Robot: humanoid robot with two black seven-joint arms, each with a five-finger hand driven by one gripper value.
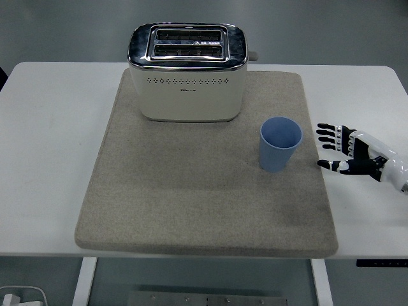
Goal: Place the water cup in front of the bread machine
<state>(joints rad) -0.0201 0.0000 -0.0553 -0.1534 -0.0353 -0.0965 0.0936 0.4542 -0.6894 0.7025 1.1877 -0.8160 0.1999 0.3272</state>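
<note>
Reaching in from the right edge, the right robot hand (pixel 341 152) has its fingers spread and holds nothing; it sits just right of the water cup (pixel 279 144), apart from it. The cup stands upright on the beige mat (pixel 191 210), right of and nearer than the bread machine (pixel 187 71) at the mat's far side on the white surface (pixel 51 127). Risk: spread fingertips could strike the cup's wall before closing and tip it. Hand height above the surface is unclear.
</note>
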